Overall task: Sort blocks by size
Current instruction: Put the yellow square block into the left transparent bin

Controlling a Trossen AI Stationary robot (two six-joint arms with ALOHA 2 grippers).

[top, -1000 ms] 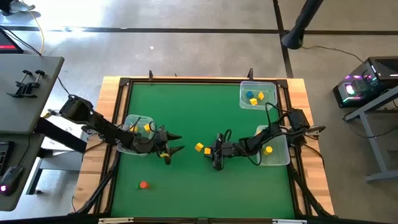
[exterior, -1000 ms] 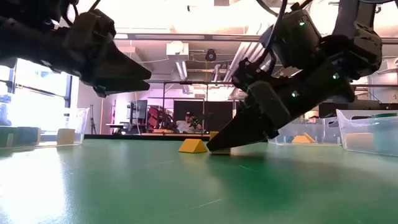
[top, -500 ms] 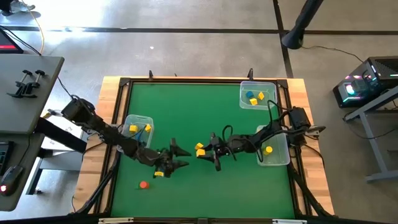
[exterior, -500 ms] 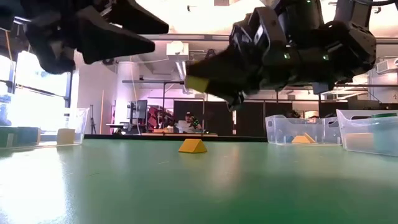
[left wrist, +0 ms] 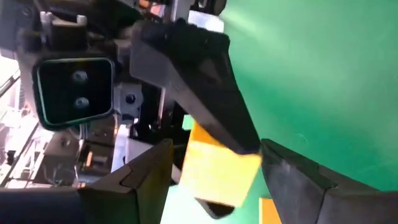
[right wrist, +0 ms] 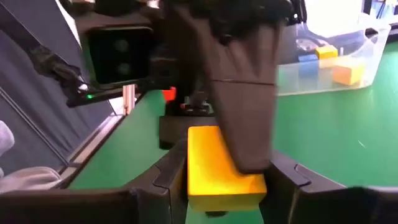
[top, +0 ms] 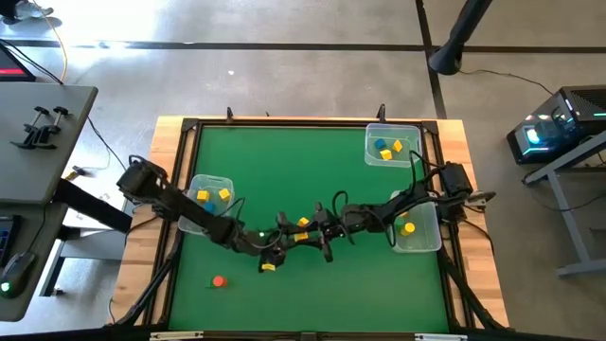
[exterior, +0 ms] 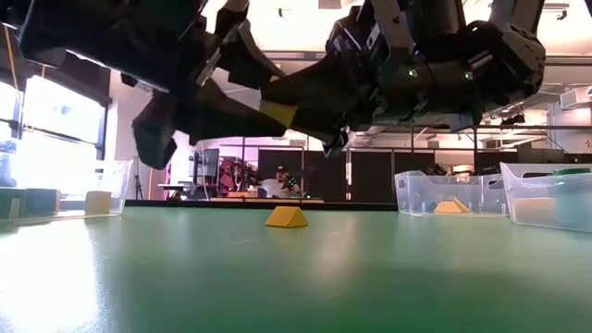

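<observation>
Within the last second, a yellow block (right wrist: pixel 219 163) has been lifted off the green mat (top: pixel 284 170) by the right gripper (top: pixel 322 232) and carried toward mid-table, where the left gripper (top: pixel 281 239) has been brought in to meet it. The block is now held above the mat, pinched between the right gripper's fingers, while the left gripper's fingers are spread around it and have not yet closed on it. A handover is judged to be under way, presumably so the block can be taken to the left bin (top: pixel 194 182). One yellow wedge-shaped block (exterior: pixel 286 216) is left on the mat beneath the grippers, and an orange-red block (top: pixel 219 280) well apart toward the table's near edge.
</observation>
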